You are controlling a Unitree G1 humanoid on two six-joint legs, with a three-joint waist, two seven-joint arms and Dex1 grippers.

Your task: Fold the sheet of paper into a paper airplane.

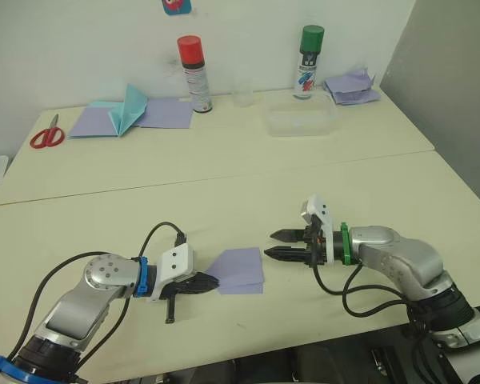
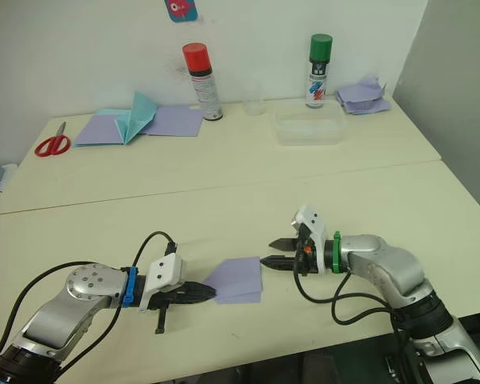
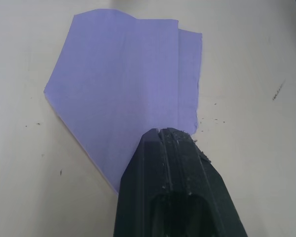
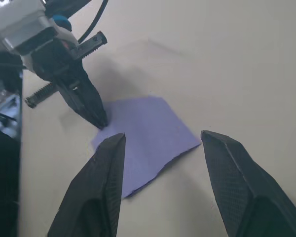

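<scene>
The sheet of paper (image 1: 242,270) lies flat on the near part of the cream table (image 1: 224,172), and I take it as my landmark for everything else. It is pale lavender, folded over itself so that a second layer peeks out along one edge, with one corner cut to a slant on the side facing my left arm. My left gripper (image 1: 209,282) has its two black fingers pressed together, tips resting on the sheet's near-left corner; in the left wrist view the closed fingertips (image 3: 168,139) sit right at the paper's edge (whether they pinch the paper or only press on it, I cannot tell). My right gripper (image 1: 278,245) hangs just beside the sheet's right edge, its fingers spread apart, one above the other, holding nothing; from the right wrist view the sheet shows between those two spread fingers (image 4: 101,183). Far beyond the sheet, toward the wall, stands a clear plastic tray (image 1: 300,122); I see nothing inside it. Just behind the tray is a green-capped spray can (image 1: 309,62), to the tray's left a small clear cup (image 1: 242,94), and to their right a heap of lavender sheets (image 1: 351,86). Beyond the sheet to the left are a red-capped spray can (image 1: 194,74), a teal pointed paper shape (image 1: 128,110) lying on flat lavender sheets (image 1: 166,114), and red-handled scissors (image 1: 46,134).
</scene>
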